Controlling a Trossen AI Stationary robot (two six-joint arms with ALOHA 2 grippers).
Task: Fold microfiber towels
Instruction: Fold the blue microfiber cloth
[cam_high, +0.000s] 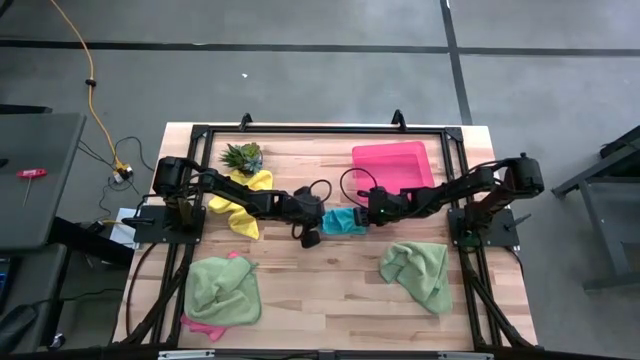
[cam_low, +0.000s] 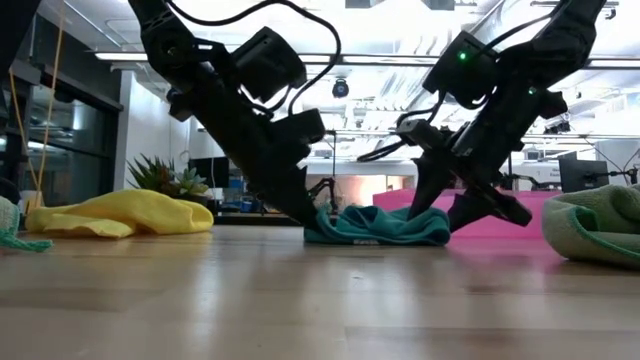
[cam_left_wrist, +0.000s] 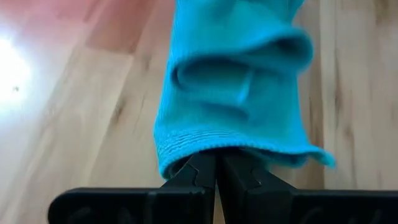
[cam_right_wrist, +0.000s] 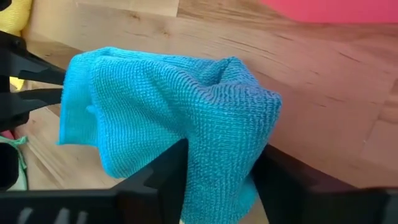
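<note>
A teal towel (cam_high: 343, 221) lies bunched on the wooden table's middle, between my two grippers. My left gripper (cam_left_wrist: 217, 177) is shut on its left end. My right gripper (cam_right_wrist: 217, 183) comes from the right and closes around its right end. A yellow towel (cam_high: 240, 202) lies crumpled at the far left by the plant. One light green towel (cam_high: 222, 290) lies at the near left on top of a pink towel (cam_high: 203, 324). Another light green towel (cam_high: 418, 272) lies at the near right. My left gripper pinches the teal towel's hemmed edge (cam_left_wrist: 205, 148) between its two fingertips, slanting down from the table's left. The towel rests on the table in loose folds beyond the fingers. My right gripper has the towel's bunched right end (cam_right_wrist: 233, 149) between its two fingers (cam_right_wrist: 165, 168), several layers thick. It slants down from the table's right. The towel lies on the table (cam_low: 380, 226).
A pink tray (cam_high: 393, 165) stands at the far right, just behind the right gripper. A small spiky plant (cam_high: 242, 155) stands at the far left. A black frame (cam_high: 320, 130) runs around the table's edges. Bare wood shows along the near middle.
</note>
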